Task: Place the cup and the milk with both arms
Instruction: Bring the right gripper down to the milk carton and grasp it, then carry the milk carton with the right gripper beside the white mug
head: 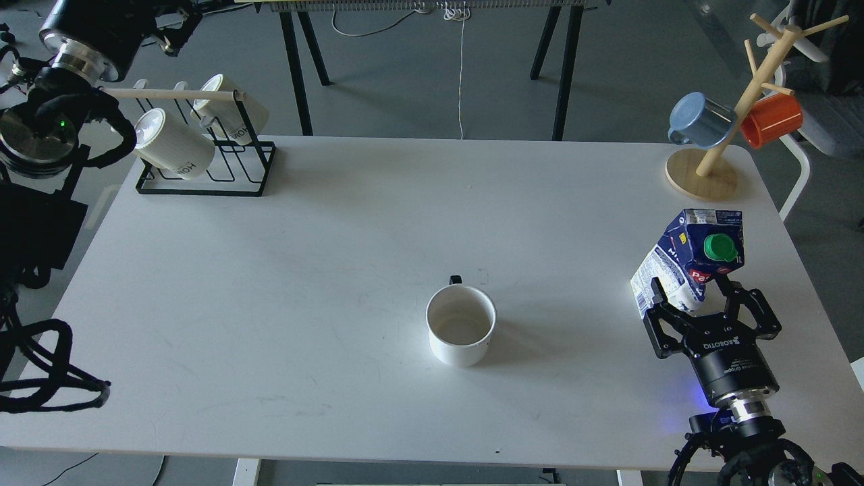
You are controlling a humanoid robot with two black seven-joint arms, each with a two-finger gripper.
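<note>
A white cup [461,325] stands upright in the middle of the white table [337,270], its small dark handle pointing away from me. A blue and white milk carton [682,260] with a green cap stands, dented and leaning, near the right edge. My right gripper [695,295] is open, with one finger on each side of the carton's middle. I cannot tell whether the fingers touch it. My left arm is raised at the far left, over the table's back left corner. Its gripper [179,30] is small and dark at the top edge.
A black wire rack [223,169] with two white mugs stands at the back left. A wooden mug tree [736,108] with a blue mug and an orange mug stands at the back right. Black trestle legs stand behind the table.
</note>
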